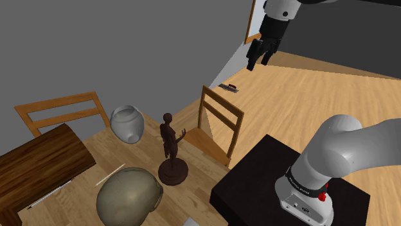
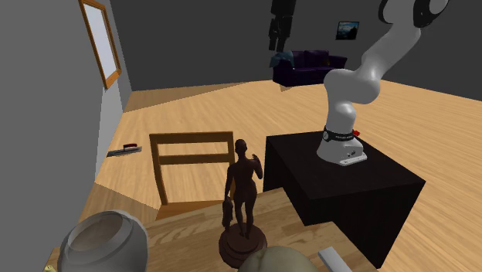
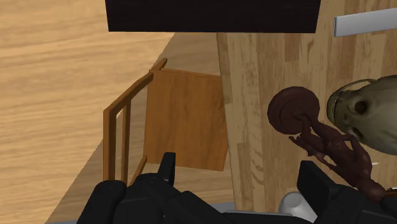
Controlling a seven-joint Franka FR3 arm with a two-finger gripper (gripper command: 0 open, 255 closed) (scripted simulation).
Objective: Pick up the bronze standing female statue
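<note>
The black gripper [image 1: 258, 64] hangs high in the air, far above the table. Its two fingers [image 3: 167, 167] stand spread apart with nothing between them. In the wrist view they point down at the floor and the table edge.

The dark brown statue [image 1: 171, 144] of a standing woman is on the wooden table [image 1: 96, 154]. She stands up straight on a round base, close to the table edge. One of her arms is bent up. The gripper is well apart from her.

A dull green helmet [image 1: 128, 196] lies just beside her base. A grey pot [image 1: 127, 123] sits near her on the other side. A thin white stick [image 1: 110, 174] lies between the pot and the helmet. A dark wooden box [image 1: 38, 164] lies at the shoulder view's left.

A wooden chair [image 1: 218, 128] is next to the table edge, near the statue. Another chair [image 1: 61, 112] is behind the dark box.

The white arm sits on a black stand [image 1: 257, 192] on the wooden floor. In the second exterior view, a dark sofa [image 2: 309, 66] is far back by the wall.
</note>
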